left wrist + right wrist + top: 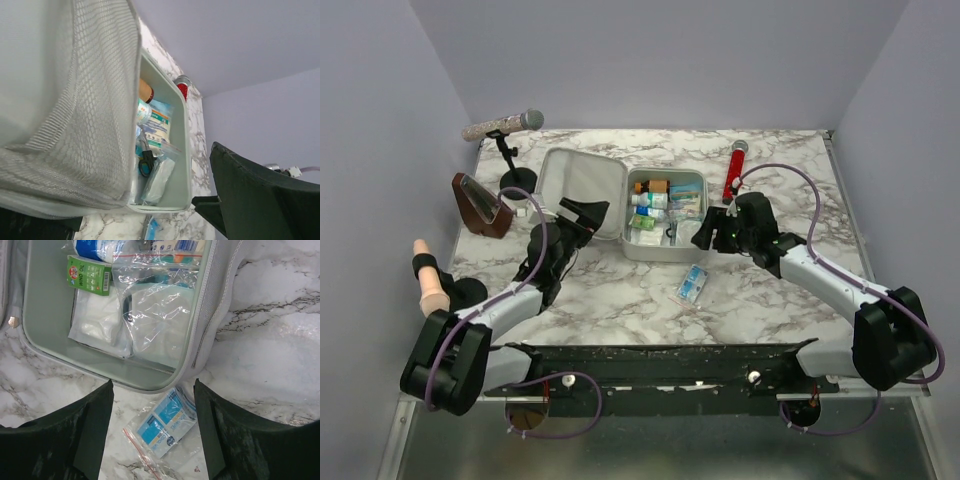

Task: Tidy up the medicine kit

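**Right gripper poised over the stray packet**

Right up against the lens, the right gripper point(152, 400) is hanging with its two dark fingers point(65, 435) spread wide and nothing between them. Down in that gap a loose blue-and-white packet point(162, 430) is lying flat on the tabletop point(270, 340), a little back from the fingertips, towards the wrist. Just ahead of the tips the medicine kit point(47, 310) is sitting open, its near rim just beside the packet's far corner, with sachets and a green box point(90, 275) packed inside.

Here's the crux: the packet's long axis is running slantwise, more across the line joining the two fingers than along it. To my eye the wrist is wanting a twist before any pinch across the narrow side.

And this is looking like the right arm's job. The left gripper point(582, 213) is sitting well apart from the packet, over at the lid point(582, 180), jaws gaping and holding nothing that I can make out.
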